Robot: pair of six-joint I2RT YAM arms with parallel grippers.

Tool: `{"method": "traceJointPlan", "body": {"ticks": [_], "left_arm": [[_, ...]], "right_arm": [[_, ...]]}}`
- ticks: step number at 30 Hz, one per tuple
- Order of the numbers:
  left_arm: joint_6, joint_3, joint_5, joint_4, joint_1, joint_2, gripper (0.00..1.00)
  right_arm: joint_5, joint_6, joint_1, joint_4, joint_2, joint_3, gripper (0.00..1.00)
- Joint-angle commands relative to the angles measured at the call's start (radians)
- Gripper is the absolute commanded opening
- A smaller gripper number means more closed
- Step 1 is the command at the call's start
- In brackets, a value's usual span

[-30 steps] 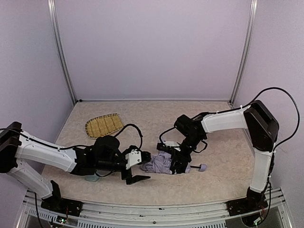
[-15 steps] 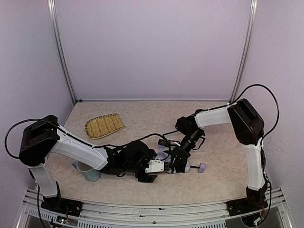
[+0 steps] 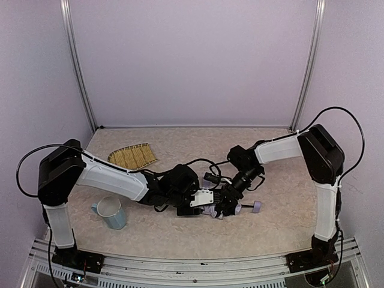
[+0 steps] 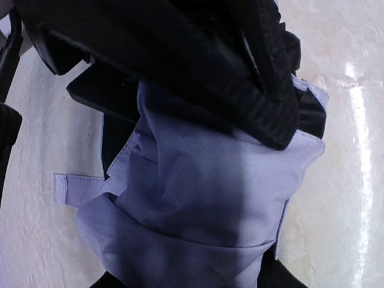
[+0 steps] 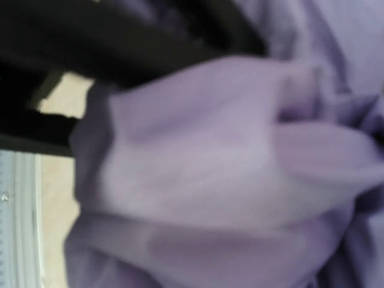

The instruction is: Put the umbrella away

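Mug [image 3: 111, 213] sitting by the near-left corner of the table [image 3: 270, 237]. Umbrella [image 3: 211, 210] lying bunched up mid-table toward the near edge, its knob [image 3: 256, 207] sticking out right. Left gripper [image 3: 201, 201] and right gripper [image 3: 227, 203] both pressing into the fabric from opposite sides. Each is roughly half open; can't tell whether it's gripping. Woven tray [image 3: 132, 157] lying toward the far-left corner.

Arms [image 3: 114, 180] [image 3: 277, 150] seemingly hem umbrella [image 4: 204, 198]; mug [image 3: 111, 212] leftward.
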Motion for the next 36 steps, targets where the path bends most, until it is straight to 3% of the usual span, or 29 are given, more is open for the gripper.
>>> {"method": "traceJointPlan", "body": {"ticks": [1, 6, 14, 22, 26, 28, 29, 36], "left_arm": [[-0.123, 0.039, 0.181, -0.302, 0.048, 0.147, 0.46], [-0.171, 0.089, 0.25, -0.408, 0.051, 0.204, 0.39], [-0.226, 0.143, 0.408, -0.539, 0.074, 0.272, 0.38], [-0.247, 0.194, 0.544, -0.683, 0.111, 0.347, 0.35], [-0.241, 0.216, 0.576, -0.708, 0.116, 0.356, 0.34], [-0.238, 0.221, 0.588, -0.713, 0.12, 0.353, 0.34], [-0.239, 0.223, 0.589, -0.713, 0.121, 0.355, 0.33], [-0.233, 0.223, 0.593, -0.727, 0.132, 0.368, 0.32]], "right_arm": [[0.12, 0.067, -0.034, 0.173, -0.113, -0.091, 0.64], [0.221, 0.128, -0.05, 0.314, -0.329, -0.204, 0.72], [0.499, 0.117, -0.037, 0.463, -0.672, -0.409, 0.71], [0.701, -0.105, 0.191, 0.772, -1.015, -0.757, 0.75], [0.764, -0.15, 0.272, 0.845, -0.963, -0.781, 0.83], [0.821, -0.162, 0.296, 0.834, -0.859, -0.746, 0.97], [0.845, -0.161, 0.301, 0.821, -0.809, -0.72, 1.0], [0.887, -0.199, 0.304, 0.763, -0.611, -0.657, 0.97]]}}
